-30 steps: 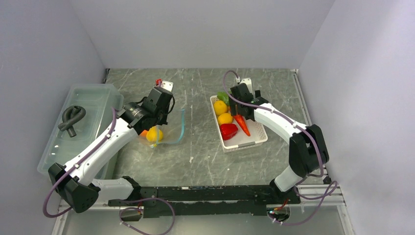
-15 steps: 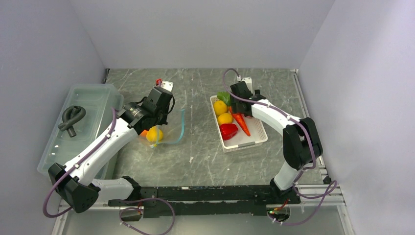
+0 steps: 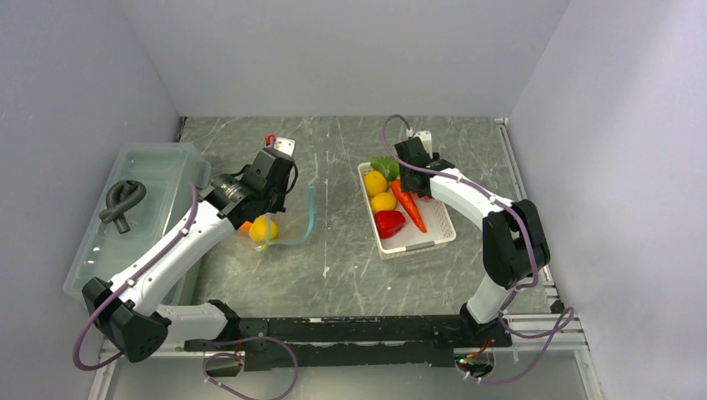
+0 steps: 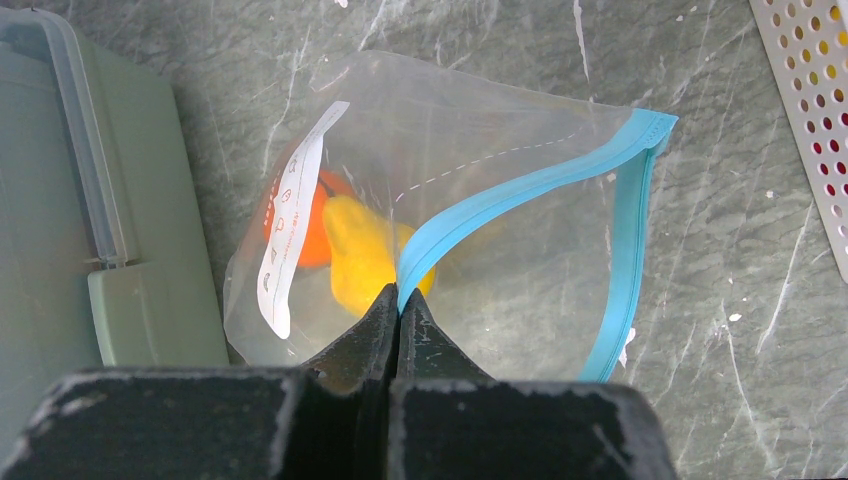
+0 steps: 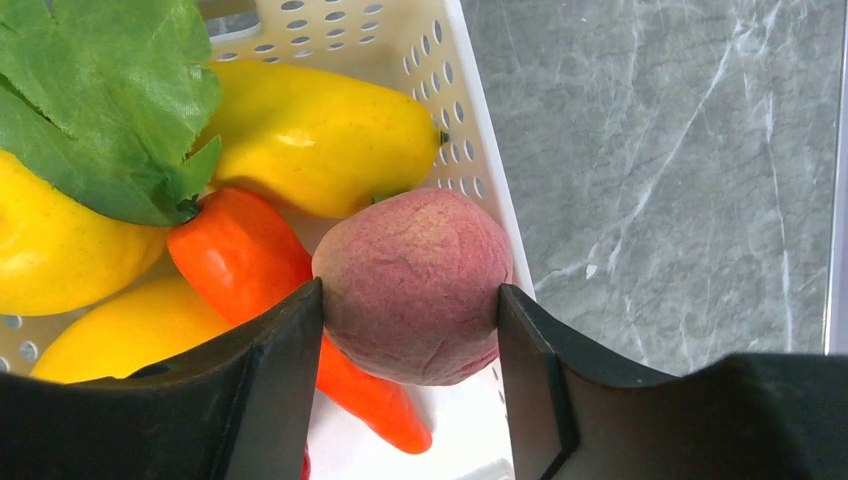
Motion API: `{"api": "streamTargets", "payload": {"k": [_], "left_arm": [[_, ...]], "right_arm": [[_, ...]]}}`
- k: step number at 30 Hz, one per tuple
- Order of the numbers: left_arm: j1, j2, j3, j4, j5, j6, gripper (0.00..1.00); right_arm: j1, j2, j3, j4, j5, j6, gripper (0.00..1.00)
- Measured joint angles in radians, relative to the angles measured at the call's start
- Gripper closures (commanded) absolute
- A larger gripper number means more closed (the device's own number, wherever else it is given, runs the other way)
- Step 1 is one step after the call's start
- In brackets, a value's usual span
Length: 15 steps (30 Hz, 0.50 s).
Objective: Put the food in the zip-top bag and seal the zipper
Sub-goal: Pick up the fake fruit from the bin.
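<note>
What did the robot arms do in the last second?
The right arm's elbow swung inward and the right gripper closed around a pinkish fruit in the white basket. The left gripper stayed clamped on the zipper of the zip-top bag, the yellow fruit inside unmoved.

You are looking at a grey marbled tabletop [image 3: 350, 258] veined with white, closed in by plain pale lavender walls [image 3: 350, 50] at nine, twelve and three o'clock. A black rail [image 3: 350, 329] runs along its six o'clock edge. The light is soft and even.
</note>
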Motion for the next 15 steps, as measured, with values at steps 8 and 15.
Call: {"api": "streamTargets", "payload": {"k": [8,15], "left_arm": [[0.000,0.000,0.000,0.000,0.000,0.000,1.00],[0.000,0.000,0.000,0.000,0.000,0.000,1.00]], "right_arm": [[-0.003,-0.027,0.000,-0.007,-0.027,0.001,0.61],[-0.001,-0.173,-0.001,-0.015,-0.101,0.005,0.62]]}}
